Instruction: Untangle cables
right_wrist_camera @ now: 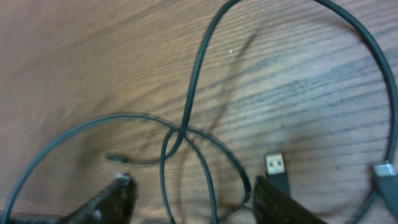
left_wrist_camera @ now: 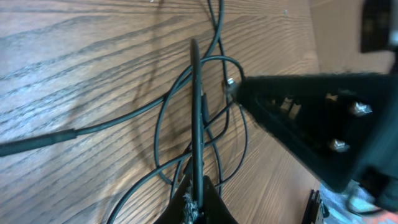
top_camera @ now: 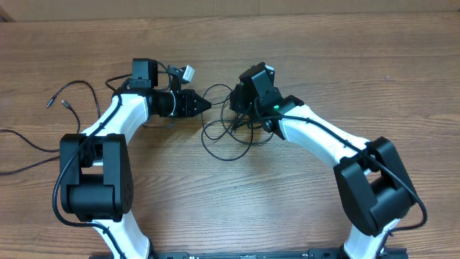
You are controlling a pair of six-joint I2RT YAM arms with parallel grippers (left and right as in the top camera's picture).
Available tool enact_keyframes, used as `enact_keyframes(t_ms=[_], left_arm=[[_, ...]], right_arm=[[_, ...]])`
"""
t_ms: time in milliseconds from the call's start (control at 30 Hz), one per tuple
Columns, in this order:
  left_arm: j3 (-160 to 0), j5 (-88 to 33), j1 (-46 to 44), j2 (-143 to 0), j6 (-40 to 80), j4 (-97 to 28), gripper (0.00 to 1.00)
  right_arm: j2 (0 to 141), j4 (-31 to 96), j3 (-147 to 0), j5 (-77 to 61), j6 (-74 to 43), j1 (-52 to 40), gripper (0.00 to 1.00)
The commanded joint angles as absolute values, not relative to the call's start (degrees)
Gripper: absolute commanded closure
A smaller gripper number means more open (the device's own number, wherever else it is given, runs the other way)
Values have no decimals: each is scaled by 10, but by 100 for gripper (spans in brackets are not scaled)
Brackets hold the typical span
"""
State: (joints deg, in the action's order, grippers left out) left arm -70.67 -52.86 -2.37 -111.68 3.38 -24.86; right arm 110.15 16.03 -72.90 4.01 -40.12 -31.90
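Black cables [top_camera: 237,128] tangled on wooden table [top_camera: 302,43], USB plug [right_wrist_camera: 277,167] alongside

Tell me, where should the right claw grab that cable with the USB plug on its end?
Likely the USB plug, by the stiff black body behind its metal tip, from above, pinching its narrow sides: it lies flat on the table, not under the crossed loops.

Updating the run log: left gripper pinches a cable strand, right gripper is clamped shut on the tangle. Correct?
Not quite. The right gripper is open, not clamped: the right wrist view shows its fingers apart, with loops of the cables passing loose between them. The left gripper does pinch a strand, as you said.
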Motion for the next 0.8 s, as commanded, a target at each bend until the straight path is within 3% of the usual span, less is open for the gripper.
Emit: enact_keyframes(t_ms=[0,233,400,567,767], left_arm=[[-715,-562,-23,-1124,12,-245,96],[-715,-640,-23,-1124,-39,-244,96],[-715,-640,-23,-1124,-39,-244,96],[-715,-636,-23,-1124,-39,-244,96],[-715,-567,-23,-1124,-20,-244,96]], right_arm=[[1120,134,-727,60,-400,-314,31],[1141,83,-727,76,-405,-310,28],[1152,78,-727,90,-406,-308,38],[1152,93,-727,90,-406,-308,54],[1152,166,-727,90,-406,-308,92]])
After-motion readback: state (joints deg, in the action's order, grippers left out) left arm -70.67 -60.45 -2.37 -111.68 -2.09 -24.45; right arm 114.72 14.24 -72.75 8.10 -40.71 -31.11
